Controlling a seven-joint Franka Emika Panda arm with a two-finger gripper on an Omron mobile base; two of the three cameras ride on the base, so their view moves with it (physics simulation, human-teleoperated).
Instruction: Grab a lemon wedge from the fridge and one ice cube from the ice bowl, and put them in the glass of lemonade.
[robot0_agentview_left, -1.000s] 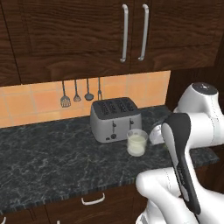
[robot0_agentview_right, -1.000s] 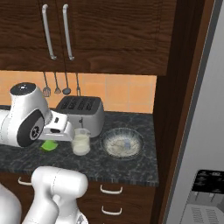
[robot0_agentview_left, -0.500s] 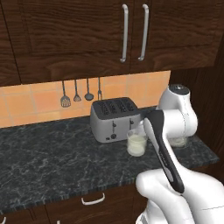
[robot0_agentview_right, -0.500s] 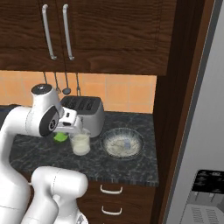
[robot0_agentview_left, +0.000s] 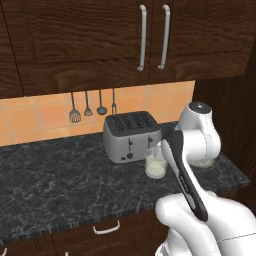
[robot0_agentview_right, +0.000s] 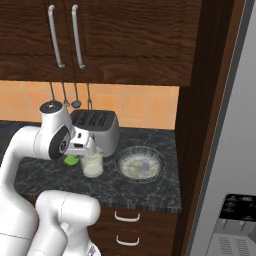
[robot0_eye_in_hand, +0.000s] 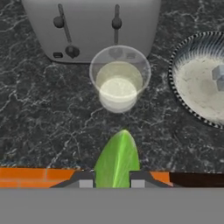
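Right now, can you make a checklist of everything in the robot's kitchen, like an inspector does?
Surface: dark speckled stone counter, no spills seen.
Job's things: glass of lemonade upright in front of the toaster; ice bowl beside the glass, with an ice cube inside; lemon wedge pinched between the finger tips, not yet in the glass; grey fridge at the right of the right base view.
Clutter: silver four-slot toaster behind the glass.
Gripper: gripper shut on the lemon wedge, above the counter near the glass.
Cables: nothing seen.
Surroundings: dark wooden cabinets above, utensils hanging on the orange tiled wall, drawers below.
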